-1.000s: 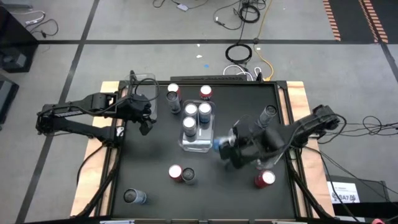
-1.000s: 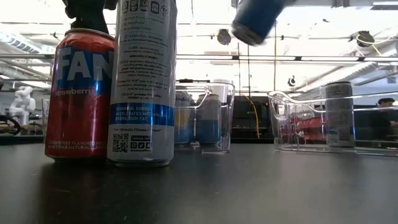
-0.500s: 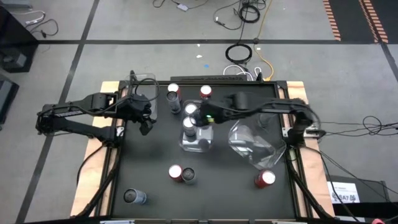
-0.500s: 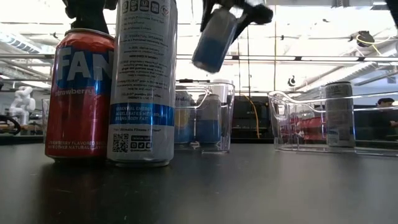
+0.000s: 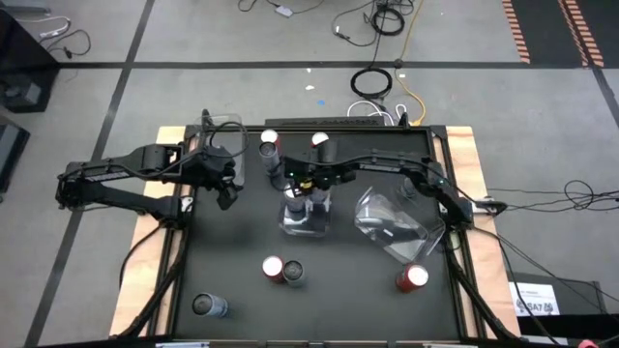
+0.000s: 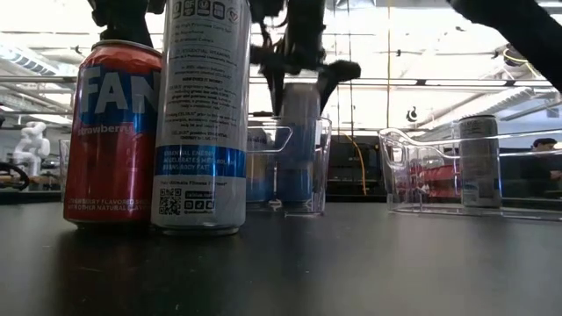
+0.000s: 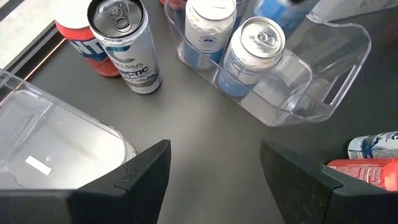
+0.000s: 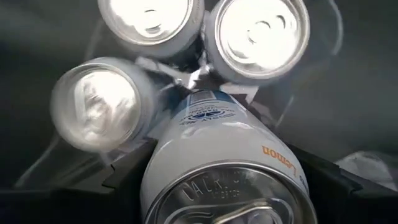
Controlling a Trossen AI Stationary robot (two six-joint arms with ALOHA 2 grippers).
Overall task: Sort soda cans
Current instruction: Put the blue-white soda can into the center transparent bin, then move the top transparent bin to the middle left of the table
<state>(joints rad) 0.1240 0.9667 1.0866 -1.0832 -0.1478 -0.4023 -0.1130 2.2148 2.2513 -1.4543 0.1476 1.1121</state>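
My right gripper (image 5: 306, 180) reaches across the table over the clear centre bin (image 5: 317, 224) and is shut on a blue-silver soda can (image 8: 217, 149), upright among three blue-silver cans (image 8: 261, 31) in that bin. In the low view the held can (image 6: 297, 132) hangs under the gripper (image 6: 299, 66), its lower part inside the bin (image 6: 320, 167). My left gripper (image 7: 211, 180) waits open over the table's left side, left of the bin. A red can (image 6: 112, 132) and a blue-silver can (image 6: 200, 114) stand near the near edge. My right gripper pinches the blue-silver can by its upper part, just below the lid (image 8: 186, 174), one finger (image 8: 124, 180) on each side. It comes from above, pointing down. The can is upright with its lower part inside the centre bin; whether it stands on the bin floor is hidden.
A second clear bin (image 5: 392, 224) lies askew on the right, with a dark grey can (image 6: 479, 162) showing through it. A third clear bin (image 7: 56, 143) sits at the far left. Loose cans stand near the far edge (image 5: 269, 140), near the right corner (image 5: 413, 278) and near the left corner (image 5: 208, 305).
My right gripper has carried the blue-silver can from right of the centre bin toward the table's left and far side, then down. The can was tilted and high; now it is upright with its lower part in the bin.
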